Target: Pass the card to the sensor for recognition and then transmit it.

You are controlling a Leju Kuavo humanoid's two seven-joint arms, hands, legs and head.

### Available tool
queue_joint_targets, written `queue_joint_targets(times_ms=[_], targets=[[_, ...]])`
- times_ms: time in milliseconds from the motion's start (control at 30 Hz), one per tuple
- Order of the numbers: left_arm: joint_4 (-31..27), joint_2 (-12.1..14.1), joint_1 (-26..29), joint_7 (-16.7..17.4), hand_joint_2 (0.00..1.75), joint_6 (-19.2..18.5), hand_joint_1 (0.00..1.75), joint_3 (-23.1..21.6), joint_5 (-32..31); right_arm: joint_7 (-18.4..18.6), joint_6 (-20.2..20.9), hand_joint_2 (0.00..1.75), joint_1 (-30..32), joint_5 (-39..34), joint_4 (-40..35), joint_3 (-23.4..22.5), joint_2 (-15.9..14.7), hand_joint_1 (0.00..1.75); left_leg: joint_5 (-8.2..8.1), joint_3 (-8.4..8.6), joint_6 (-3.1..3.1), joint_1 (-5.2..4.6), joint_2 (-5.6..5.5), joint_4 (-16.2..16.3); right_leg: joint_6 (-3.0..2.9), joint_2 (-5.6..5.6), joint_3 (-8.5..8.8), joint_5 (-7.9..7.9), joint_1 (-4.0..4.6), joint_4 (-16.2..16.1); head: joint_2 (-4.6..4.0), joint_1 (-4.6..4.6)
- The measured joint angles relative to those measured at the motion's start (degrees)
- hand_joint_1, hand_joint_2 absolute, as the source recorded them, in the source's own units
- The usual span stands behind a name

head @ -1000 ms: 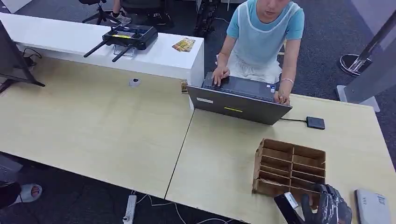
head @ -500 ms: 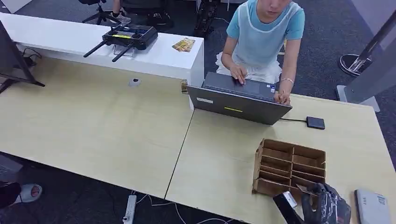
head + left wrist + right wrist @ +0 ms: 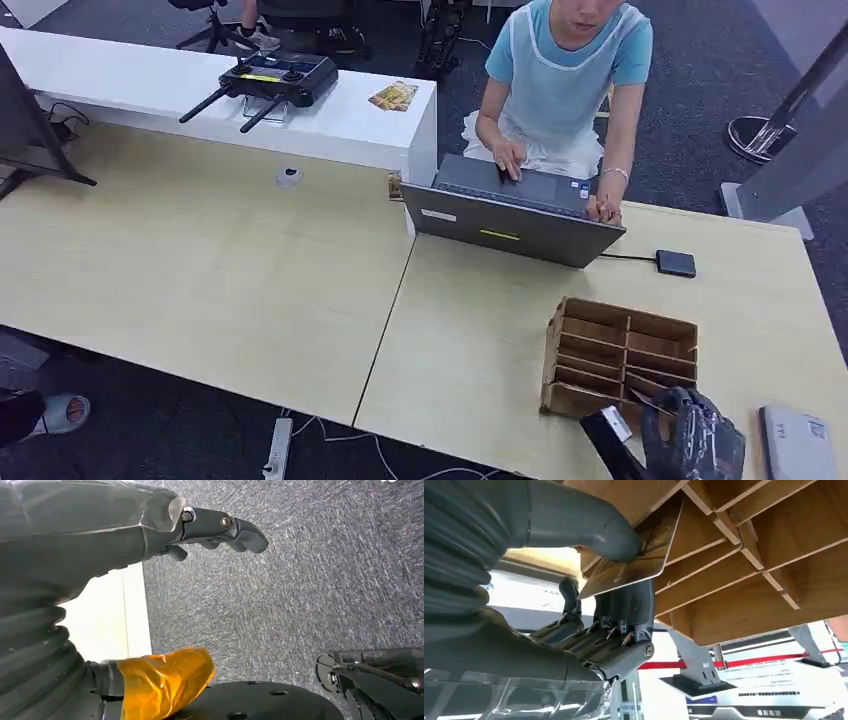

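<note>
My right hand (image 3: pixel 695 440) is at the near side of the wooden slotted holder (image 3: pixel 620 352), close to the table's front edge. In the right wrist view this hand (image 3: pixel 624 612) pinches a brownish card (image 3: pixel 646 555), thumb on one face and dark fingers under the other. The card's far end lies at the mouth of one of the holder's slots (image 3: pixel 749 570). A small black box (image 3: pixel 676 263), wired to the laptop, lies on the table beyond the holder. My left hand (image 3: pixel 220 527) hangs over grey carpet with its fingers apart and nothing in them.
A person sits behind the table typing on a grey laptop (image 3: pixel 510 222). A flat white device (image 3: pixel 797 443) lies right of my right hand. A black remote controller (image 3: pixel 275 76) and a card packet (image 3: pixel 394 96) sit on the white counter. The light wooden table (image 3: pixel 250 270) stretches left.
My right hand has moved slightly away from the table's front edge with the card. The person's hand has shifted across the laptop keyboard.
</note>
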Motion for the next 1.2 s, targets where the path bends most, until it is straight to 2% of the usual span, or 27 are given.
queue_joint_targets(times_ms=[100, 333, 700, 800, 1000, 1033, 1200], targets=[[0.0, 0.0, 0.0, 0.0, 1.75, 0.0, 0.00, 0.0, 0.0, -0.4, 0.0, 1.75, 0.0, -1.0, 0.0, 0.0, 0.0, 1.34, 0.00, 0.00, 0.00, 0.00, 0.00, 0.0, 0.00, 0.00, 0.00, 0.00, 0.00, 0.0, 0.00, 0.00], [0.0, 0.0, 0.0, -0.2, 1.75, 0.0, 0.00, 0.0, 0.0, -1.9, 0.2, 1.75, 0.0, -4.1, -0.9, 0.0, 0.0, 1.34, 0.00, 0.01, 0.00, 0.00, 0.00, 0.0, 0.00, 0.00, -0.01, 0.00, 0.00, 0.0, 0.02, 0.00], [0.0, 0.0, 0.1, -0.4, 1.75, 0.0, 0.00, 0.0, 0.4, -7.3, 1.5, 1.75, 1.1, -12.9, -6.4, -1.4, 0.0, 1.38, 0.00, 0.00, 0.00, 0.00, 0.01, 0.0, 0.00, 0.02, -0.03, 0.00, 0.00, 0.0, 0.02, 0.00], [0.0, 0.0, 0.1, -0.6, 1.75, 0.0, 0.00, 0.1, 0.4, -10.1, 3.2, 1.75, 1.6, -17.4, -8.6, -2.2, 0.0, 1.40, 0.00, 0.00, 0.00, 0.00, 0.02, 0.0, 0.00, 0.03, -0.03, 0.00, 0.00, 0.0, 0.00, 0.00], [0.0, 0.0, 0.1, -1.0, 1.75, 0.0, 0.00, 0.2, 0.5, -13.2, 4.7, 1.75, 2.3, -22.2, -12.7, -4.2, -0.4, 1.54, 0.00, 0.00, 0.00, 0.00, 0.02, 0.0, 0.00, 0.03, -0.03, 0.00, 0.00, 0.0, 0.02, 0.00], [0.0, 0.0, 0.1, -1.0, 1.75, 0.0, 0.00, 0.2, 0.5, -13.6, 4.9, 1.75, 2.3, -22.7, -13.2, -4.7, -0.5, 1.61, 0.00, 0.00, 0.00, -0.01, 0.03, 0.0, 0.00, 0.03, -0.03, 0.00, 0.00, 0.0, 0.00, 0.00], [0.0, 0.0, 0.1, -1.2, 1.75, -0.2, 0.00, 0.5, 0.5, -15.2, 6.2, 1.75, 2.3, -24.2, -16.1, -6.7, -1.7, 1.61, 0.00, 0.00, 0.00, -0.01, 0.03, 0.0, 0.00, 0.04, -0.03, 0.00, -0.01, 0.0, 0.00, 0.00]])
